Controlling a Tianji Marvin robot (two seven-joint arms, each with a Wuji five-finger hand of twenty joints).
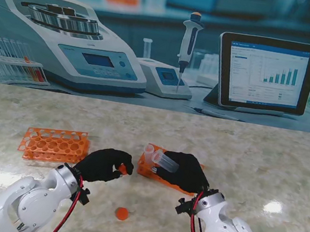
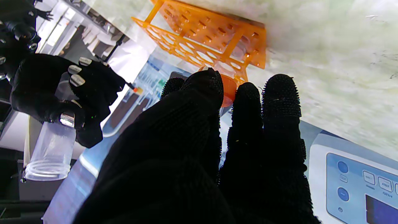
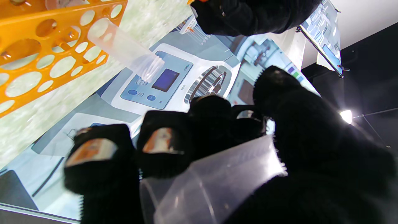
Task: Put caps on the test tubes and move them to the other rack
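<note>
Two orange racks on marble table point(image 1: 245, 150): left rack point(image 1: 54, 145) at nine o'clock, right rack point(image 1: 157, 173) at centre, partly hidden behind right hand point(image 1: 188, 171). Right hand clasped around uncapped clear test tube point(image 1: 161, 158), open mouth tilted toward eleven o'clock. Left hand point(image 1: 103, 165) pinching orange cap point(image 1: 124, 169) at fingertips, just beside tube's mouth, apart from it. Second tube point(image 3: 124, 53) standing slanted in right rack. Loose orange cap on table point(image 1: 121, 213) at six o'clock, well clear of both hands.
</note>
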